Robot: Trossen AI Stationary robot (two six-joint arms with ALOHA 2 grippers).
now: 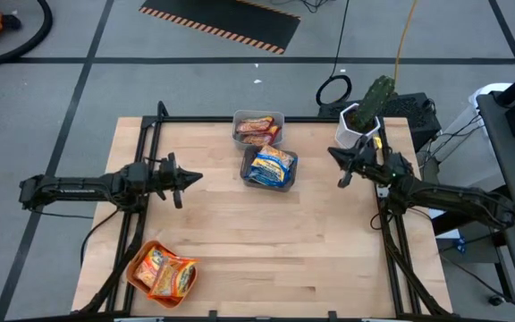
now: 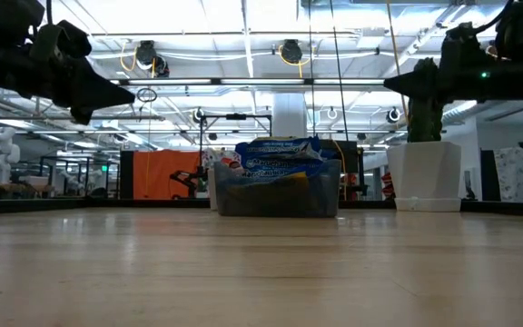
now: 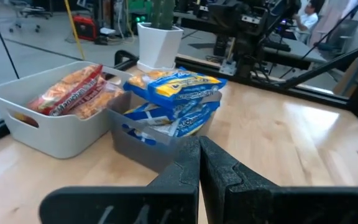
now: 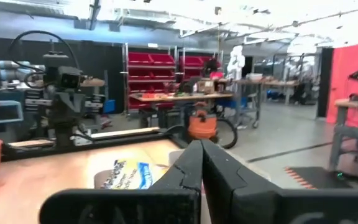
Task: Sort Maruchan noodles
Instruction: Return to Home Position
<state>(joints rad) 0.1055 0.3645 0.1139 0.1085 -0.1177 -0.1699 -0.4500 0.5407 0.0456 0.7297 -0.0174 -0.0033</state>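
Blue-and-silver Maruchan packets (image 1: pixel 271 167) are piled in a grey bin (image 3: pixel 143 148) at the table's far middle, also seen as blue packets (image 3: pixel 178 99). Reddish packets (image 1: pixel 256 131) lie in a pale bin (image 3: pixel 48 134) just beyond it. Orange-yellow packets (image 1: pixel 165 273) lie in an orange tray (image 1: pixel 141 262) near the near-left corner. My left gripper (image 1: pixel 189 178) hovers shut above the table, left of the grey bin. My right gripper (image 1: pixel 336 155) hovers shut to the bins' right, holding nothing.
A white pot with a cactus (image 1: pixel 365 114) stands at the far right edge, close to my right gripper. The bare wooden tabletop (image 1: pixel 275 241) stretches between the bins and the near edge. A black frame runs around the table's edges.
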